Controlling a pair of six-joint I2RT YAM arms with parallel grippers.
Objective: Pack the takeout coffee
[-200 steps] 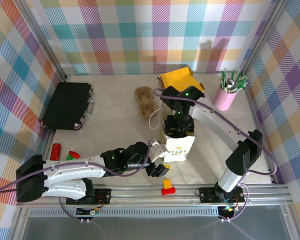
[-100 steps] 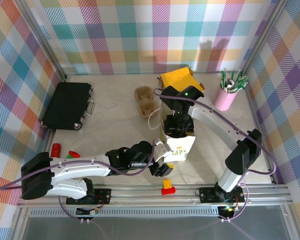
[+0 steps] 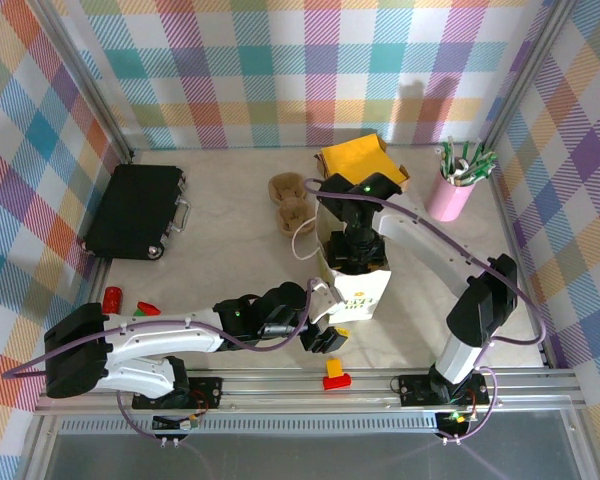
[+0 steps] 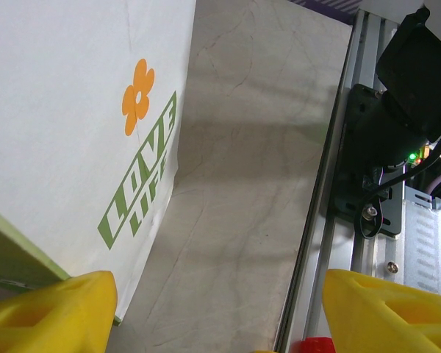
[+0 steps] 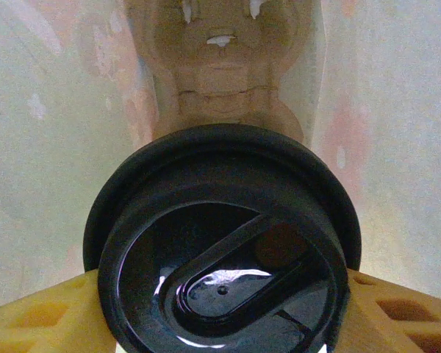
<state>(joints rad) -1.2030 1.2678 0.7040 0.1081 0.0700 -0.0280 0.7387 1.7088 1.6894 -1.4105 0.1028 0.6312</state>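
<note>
1. Your cell has pastel plaid walls (image 3: 280,70) on three sides, aluminium posts at the corners, and an aluminium rail (image 3: 380,385) along the near edge by both arm bases
2. The tabletop (image 3: 230,270) is a cream sheet with faint veining and a few creases. The left wrist view shows it bare and shadowed beside the bag
3. The white paper bag (image 3: 360,295) stands upright right of centre with its mouth open. It has green "LOVE LIFE" print and an orange flower on the side facing your left wrist camera
4. The right arm (image 3: 420,235) reaches down into the bag mouth. The right fingers (image 5: 37,320) are clamped on the takeout coffee (image 5: 224,198), which is inside the bag
5. In the right wrist view you see the cup's black lid from above, with white bag walls around it and a tan moulded pulp shape (image 5: 220,66) deeper down
6. The left arm (image 3: 180,340) lies low along the near edge. The left fingers (image 4: 51,309) are spread wide with only tabletop between them. One finger is just beside the bag's bottom corner, and you can't tell if it touches
7. A black case (image 3: 135,210) sits far left, with small red and green pieces (image 3: 112,300) nearer you
8. A pulp cup carrier (image 3: 292,205) and a yellow cloth (image 3: 355,158) lie behind the bag
9. A pink tumbler (image 3: 450,200) of green-and-white sticks stands in the far right corner, and a red block (image 3: 335,380) sits at the near edge
</note>
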